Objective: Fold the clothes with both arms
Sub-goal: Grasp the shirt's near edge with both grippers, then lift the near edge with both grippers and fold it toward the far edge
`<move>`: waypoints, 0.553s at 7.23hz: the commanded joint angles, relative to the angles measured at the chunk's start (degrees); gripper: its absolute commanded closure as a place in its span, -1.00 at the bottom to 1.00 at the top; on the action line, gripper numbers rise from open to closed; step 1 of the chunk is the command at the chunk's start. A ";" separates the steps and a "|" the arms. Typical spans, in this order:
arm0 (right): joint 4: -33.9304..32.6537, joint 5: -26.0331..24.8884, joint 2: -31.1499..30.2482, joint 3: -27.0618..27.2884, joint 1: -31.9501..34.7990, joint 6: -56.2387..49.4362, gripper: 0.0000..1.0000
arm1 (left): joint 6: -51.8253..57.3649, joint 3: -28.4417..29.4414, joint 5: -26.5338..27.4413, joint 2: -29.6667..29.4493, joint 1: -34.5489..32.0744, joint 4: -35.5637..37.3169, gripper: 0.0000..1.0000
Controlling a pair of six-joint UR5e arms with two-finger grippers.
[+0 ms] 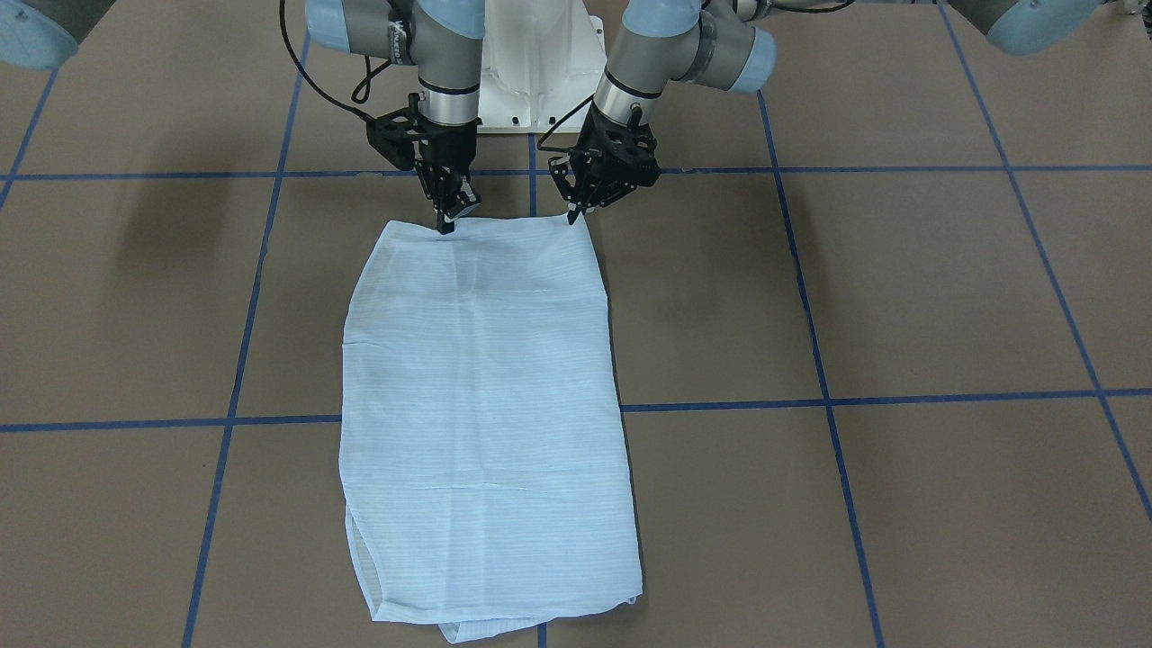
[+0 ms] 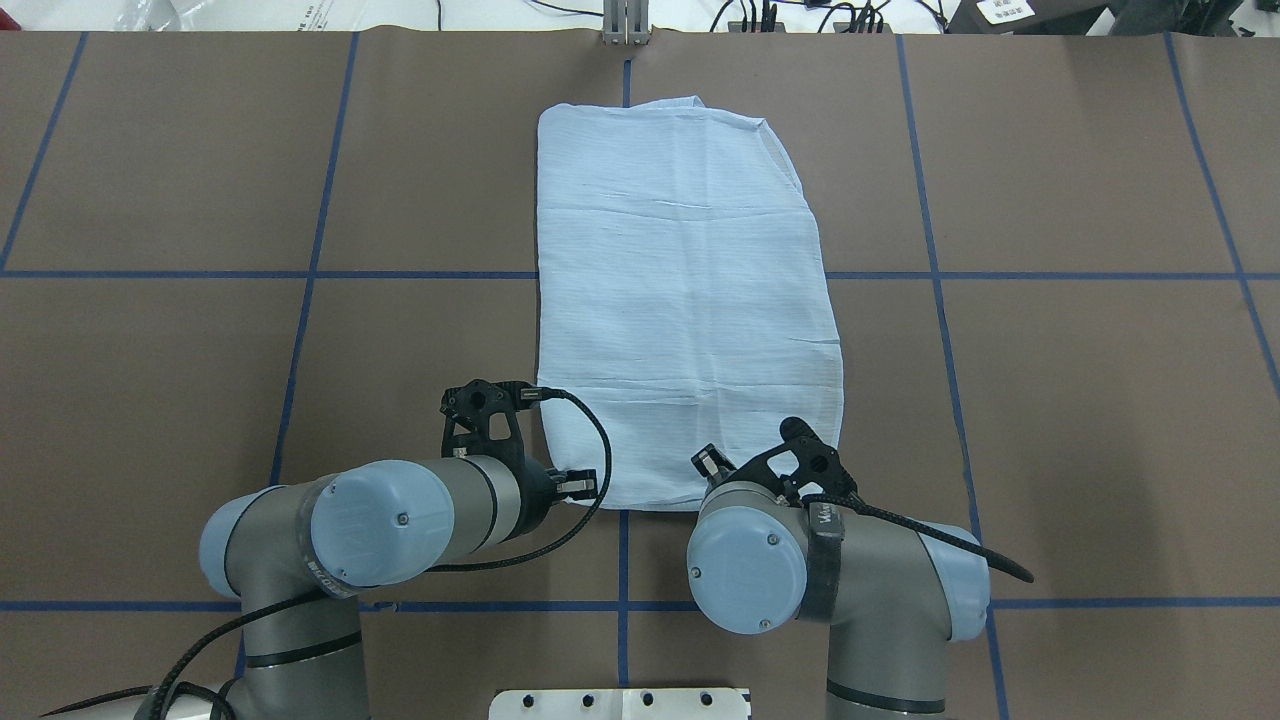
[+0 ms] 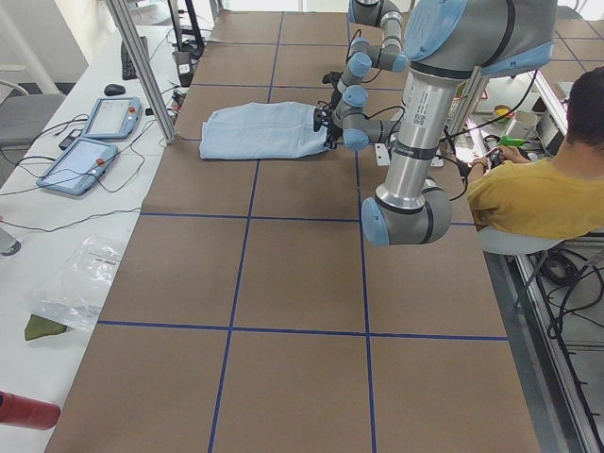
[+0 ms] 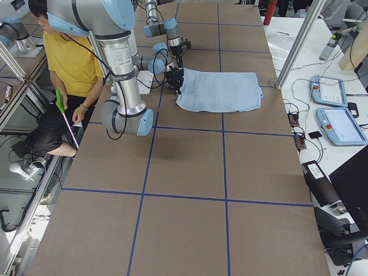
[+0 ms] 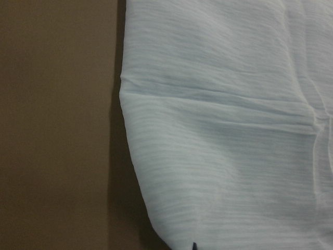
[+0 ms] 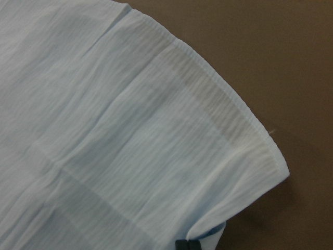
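Shirt (image 1: 486, 387) folded into a long light-blue rectangle, lying flat on the brown surface (image 1: 900, 288), its length running away from the robot across one blue tape line (image 1: 900, 399). Both claws stand on the short edge nearest the white base (image 1: 540, 81). Left claw (image 1: 573, 214): fingers drawn together to a point at that edge's corner. The left wrist view shows a dark fingertip (image 5: 193, 246) set just inside the cloth's border, so the claw is closed on the shirt. Right claw (image 1: 447, 225): fingers likewise together, pinching the same edge a little in from the other corner. The right wrist view shows the hem bunched at its fingertip (image 6: 187, 244). Far end of the shirt is slightly uneven, with an under-layer showing. Person in yellow (image 3: 543, 193) sits beside the surface, behind the robot.
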 commanded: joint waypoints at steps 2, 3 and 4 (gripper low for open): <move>-5.54 0.46 -1.40 11.10 -0.17 -0.13 1.00 | -0.29 -8.16 -0.16 1.23 0.84 0.58 1.00; -12.11 0.63 -1.40 18.37 -2.70 -0.04 1.00 | -0.46 -13.50 -0.07 3.68 3.20 0.84 1.00; -18.01 0.64 -1.14 23.66 -5.42 0.13 1.00 | -2.47 -18.78 -0.07 5.18 5.48 3.28 1.00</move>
